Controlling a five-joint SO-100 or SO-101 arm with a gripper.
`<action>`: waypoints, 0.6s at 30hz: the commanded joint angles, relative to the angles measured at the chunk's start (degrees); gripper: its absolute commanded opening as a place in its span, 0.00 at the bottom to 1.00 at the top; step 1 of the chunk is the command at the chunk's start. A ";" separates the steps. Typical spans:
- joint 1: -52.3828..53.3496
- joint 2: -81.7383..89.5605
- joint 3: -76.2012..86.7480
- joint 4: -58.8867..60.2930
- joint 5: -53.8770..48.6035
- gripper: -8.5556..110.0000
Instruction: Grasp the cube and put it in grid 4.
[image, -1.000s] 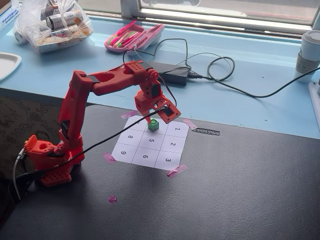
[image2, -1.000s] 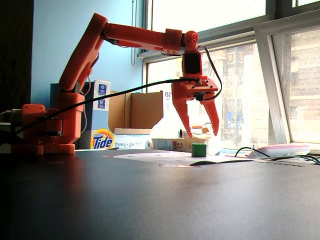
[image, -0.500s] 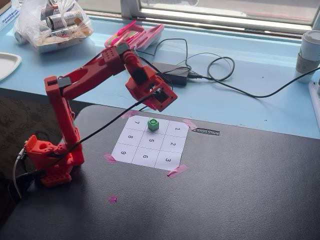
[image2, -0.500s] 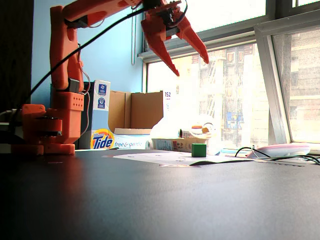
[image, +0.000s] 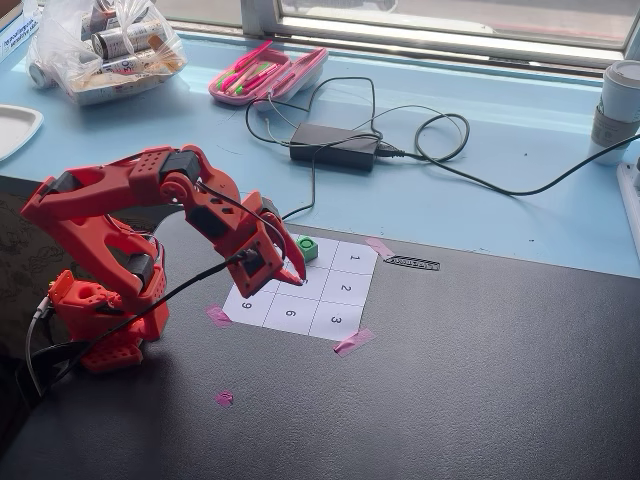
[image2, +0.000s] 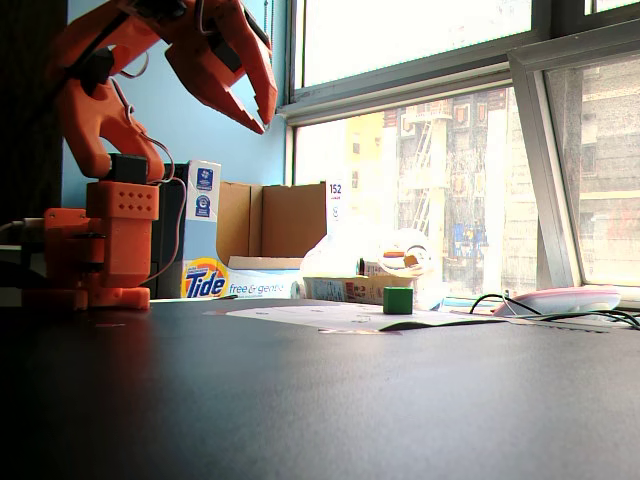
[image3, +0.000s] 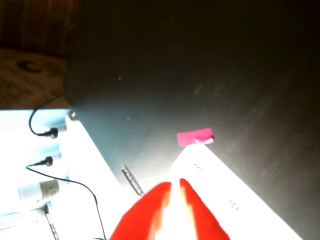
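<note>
One cube (image: 307, 247) sat on the numbered sheet (image: 340, 290), in the far cell left of cell 1. One gripper (image: 297, 266) hovered high above the sheet, jaws slightly spread and empty. Four pink tape pieces (image: 353, 341) dotted the counter (image: 480, 380).

Daylight from the windows, uneven exposure

The low fixed view is backlit by the window (image2: 430, 150), leaving the tabletop (image2: 320, 400) dark; the wrist view is blurred, its paper sheet (image3: 240, 200) blown white.

Cube (image: 307, 247) standing alone on the paper sheet (image: 340, 322), open on all sides, jaws raised above.
</note>
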 joint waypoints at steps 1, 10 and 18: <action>2.02 6.59 7.82 -3.60 2.46 0.07; 4.31 17.93 31.90 -9.32 11.34 0.07; 4.66 26.02 45.97 -13.01 15.82 0.07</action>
